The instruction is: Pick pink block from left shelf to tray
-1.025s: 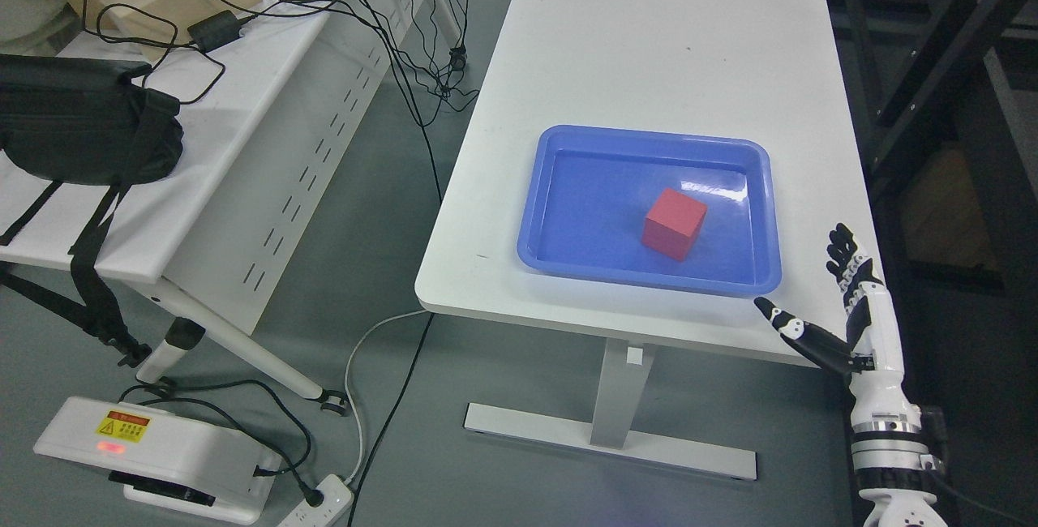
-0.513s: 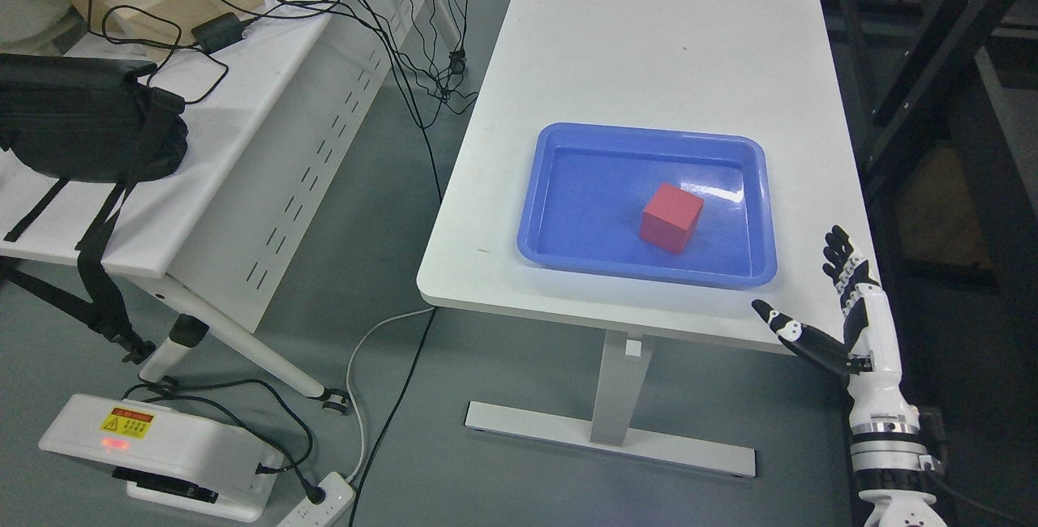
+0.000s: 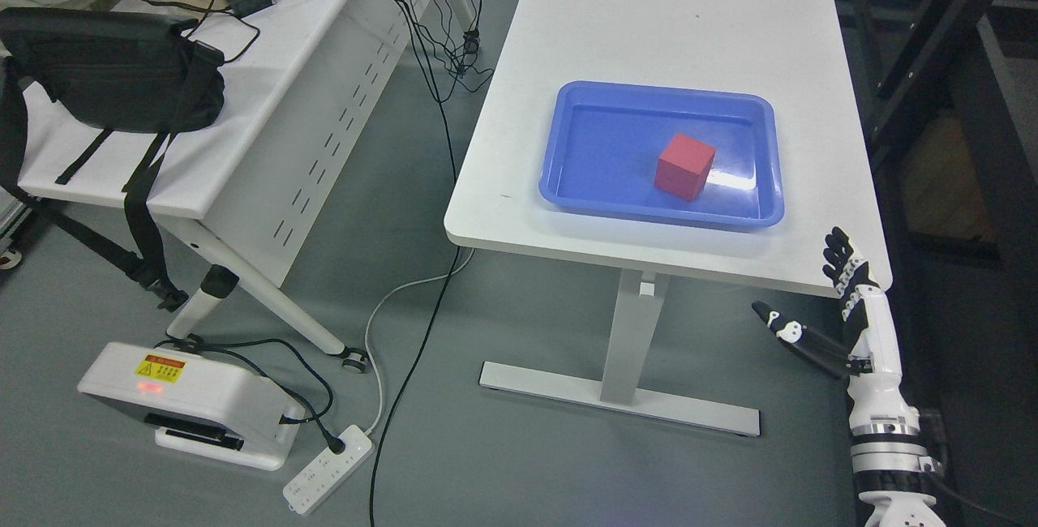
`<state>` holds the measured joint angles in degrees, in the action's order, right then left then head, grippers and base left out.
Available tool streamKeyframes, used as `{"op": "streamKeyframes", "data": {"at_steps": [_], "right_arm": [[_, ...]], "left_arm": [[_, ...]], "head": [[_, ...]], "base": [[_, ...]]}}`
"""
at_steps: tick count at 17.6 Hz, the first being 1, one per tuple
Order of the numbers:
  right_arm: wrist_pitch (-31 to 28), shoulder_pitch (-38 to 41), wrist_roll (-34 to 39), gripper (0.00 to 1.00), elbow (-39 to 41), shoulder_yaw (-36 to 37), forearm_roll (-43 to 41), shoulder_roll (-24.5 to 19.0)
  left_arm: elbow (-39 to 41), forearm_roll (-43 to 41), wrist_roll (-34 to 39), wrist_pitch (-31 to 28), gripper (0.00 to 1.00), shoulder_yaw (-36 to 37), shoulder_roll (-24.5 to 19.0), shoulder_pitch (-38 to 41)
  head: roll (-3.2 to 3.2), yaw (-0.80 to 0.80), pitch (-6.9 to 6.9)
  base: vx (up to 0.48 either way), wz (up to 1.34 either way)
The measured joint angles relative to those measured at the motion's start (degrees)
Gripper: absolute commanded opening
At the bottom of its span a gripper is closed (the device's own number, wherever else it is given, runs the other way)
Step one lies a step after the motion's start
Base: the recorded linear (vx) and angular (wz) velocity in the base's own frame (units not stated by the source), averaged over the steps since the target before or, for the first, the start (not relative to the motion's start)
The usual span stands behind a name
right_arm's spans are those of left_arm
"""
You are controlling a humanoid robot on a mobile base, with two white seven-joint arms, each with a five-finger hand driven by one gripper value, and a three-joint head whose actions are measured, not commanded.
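At the lower right edge of the head view you have the right hand (image 3: pixel 843 312), raised on its white forearm with the fingers straight and the thumb splayed out to the left; it is wide open and holds nothing. It hangs off the near right corner of the white table (image 3: pixel 673 32), its fingers above the tabletop edge and well apart from anything on it. The left arm does not show at all.

Up and to the left of that hand, on the table, sits the blue tray (image 3: pixel 568 186), and inside it, right of the middle and clear of the walls, rests the block (image 3: pixel 685 166). You should know it reads red here rather than pink, though it is the only block to be seen. It stands flat on the tray floor with one corner turned toward you.

Judged from how things lie, the placing step looks done: block in tray, hand empty and clear. If so, nothing remains but to park the arm. If another pink block is meant, you will need to turn toward the left shelf, which is not in this view; only a second white table (image 3: pixel 268 105) with a black bag (image 3: pixel 105 73) and cables lies that way. Farther back the main tabletop runs on bare.
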<state>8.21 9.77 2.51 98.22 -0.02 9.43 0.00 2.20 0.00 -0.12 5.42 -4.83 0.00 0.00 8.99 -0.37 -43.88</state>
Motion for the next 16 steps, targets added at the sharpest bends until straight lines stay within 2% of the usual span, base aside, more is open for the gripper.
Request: {"op": "streamKeyframes", "data": {"at_steps": [8,16], "right_arm": [[-0.4,0.07,0.03,1.0,0.02,0.02,0.05,0.0],[-0.53,0.11,0.14,1.0,0.03,0.02,0.06,0.0]], "left_arm": [[0.0,0.0,0.0,0.16,1.0,0.0,0.0,0.0],[0.0,0.0,0.0,0.0,1.0,0.0,0.01,0.0]], "head": [[0.0,0.0,0.0],[0.0,0.0,0.0]], "base": [[-0.238,0.02],[-0.086,-0.02]]}}
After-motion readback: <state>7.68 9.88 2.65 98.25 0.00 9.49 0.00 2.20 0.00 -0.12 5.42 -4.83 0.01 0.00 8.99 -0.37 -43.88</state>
